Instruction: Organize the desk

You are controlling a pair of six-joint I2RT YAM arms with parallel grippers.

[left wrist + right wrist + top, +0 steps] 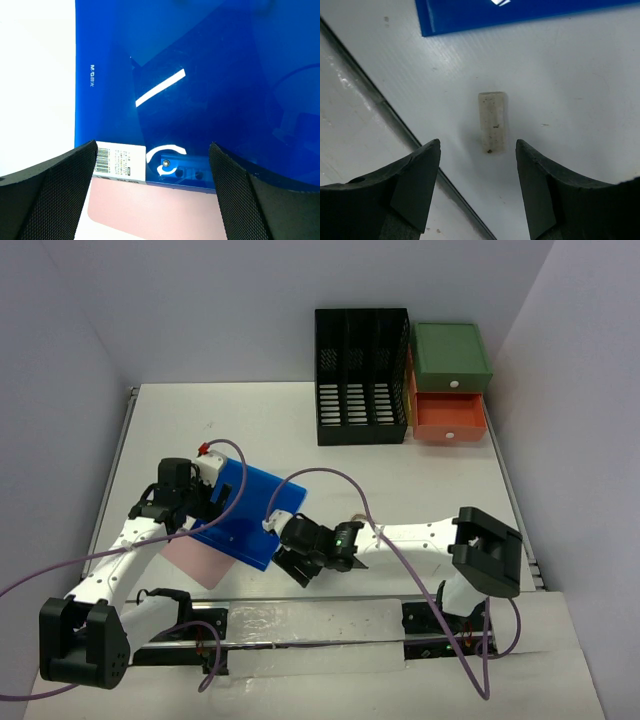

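My left gripper (152, 155) hangs over the folder (210, 75), right gripper (477, 150) over a white block (491, 121) on the desk (580, 100); both jaws spread wide, holding nothing.

**Loose items you have in view**

You see a translucent blue plastic folder (245, 515) lying partly over a pale pink sheet (195, 558). A small whitish rectangular block (492, 121) lies near the folder's edge, apart from it. At the back, a black slotted file rack (362, 375) stands just beside a green-and-orange drawer unit (450, 385).

Desk (420, 490) white. Folder (245, 515) translucent blue, with a white barcode label (120, 164). Pink sheet (195, 558) at folder's 7 o'clock. Rack (362, 390) black, slotted. Drawers (450, 390) green over orange. Small block (492, 121) off-white, dark-speckled.
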